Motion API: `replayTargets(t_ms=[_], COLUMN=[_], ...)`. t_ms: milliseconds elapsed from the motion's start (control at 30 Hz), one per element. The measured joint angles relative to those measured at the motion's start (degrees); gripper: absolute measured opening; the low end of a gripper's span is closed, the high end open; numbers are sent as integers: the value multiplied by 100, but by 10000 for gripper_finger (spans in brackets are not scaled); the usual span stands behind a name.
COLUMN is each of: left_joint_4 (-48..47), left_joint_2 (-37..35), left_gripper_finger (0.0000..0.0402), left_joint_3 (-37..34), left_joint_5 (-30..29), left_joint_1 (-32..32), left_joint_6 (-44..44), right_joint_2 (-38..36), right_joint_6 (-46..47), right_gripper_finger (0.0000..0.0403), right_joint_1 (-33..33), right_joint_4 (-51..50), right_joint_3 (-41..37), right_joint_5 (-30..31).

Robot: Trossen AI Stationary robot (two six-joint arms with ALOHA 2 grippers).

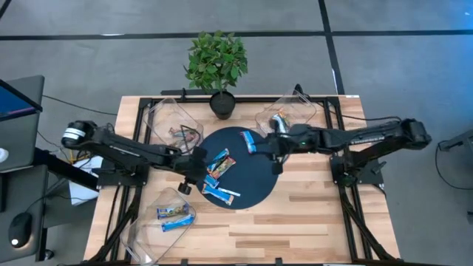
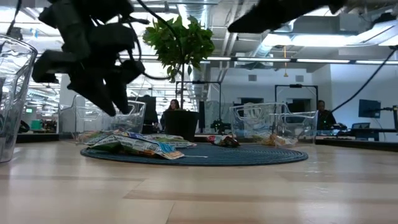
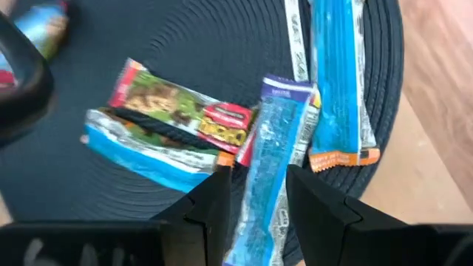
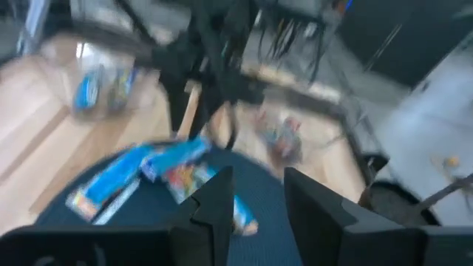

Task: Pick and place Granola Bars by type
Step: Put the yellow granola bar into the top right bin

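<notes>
Several wrapped granola bars lie flat on a round dark blue mat [image 1: 251, 181]. A blue one [image 3: 270, 148] lies straight below my left gripper [image 3: 259, 199], which is open and hovers over the mat's left part [image 1: 194, 176]. In the low view its fingers [image 2: 115, 99] hang clear above the bars [image 2: 137, 145]. Next to that bar lie a green-and-red bar [image 3: 185, 111], two more blue bars [image 3: 148, 159] [image 3: 336, 81] and a thin white strip [image 3: 295, 41]. My right gripper [image 4: 259, 207] is open and empty, raised over the mat's right part [image 1: 277, 161], near a lone blue bar [image 1: 249, 140].
Three clear bins stand around the mat: far left [image 1: 174, 125] with brownish-red bars, far right [image 1: 288, 114] with bars, and near left [image 1: 166, 213] with blue bars. A potted plant [image 1: 218, 66] stands at the far edge. The table's near right [image 1: 310, 214] is bare wood.
</notes>
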Motion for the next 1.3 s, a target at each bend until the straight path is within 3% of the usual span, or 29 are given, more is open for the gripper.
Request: replayTargets(t_ms=[300, 667, 1033, 1167, 1300], left_joint_4=[-679, -1392, -1633, -1745, -1741], left_joint_2=[1208, 1658, 1648, 1648, 1649], left_gripper_finger=[125, 122, 23, 36, 80], left_joint_3=[732, 1327, 1392, 1389, 1389], left_joint_5=[142, -67, 139, 49, -103], left_joint_1=[0, -2, -2, -2, -2], left_joint_6=[42, 29, -44, -26, -24], right_joint_2=[-870, -1026, -1026, -1026, -1026], right_joint_6=[-38, -39, -41, -40, -40], right_gripper_finger=[113, 113, 113, 113, 113], right_joint_1=[275, 771, 1006, 1034, 1029], right_joint_4=[1823, 2090, 2233, 2246, 2255], right_joint_3=[-1535, -2069, -2069, -2069, -2069], right_joint_5=[1, 662, 762, 759, 761])
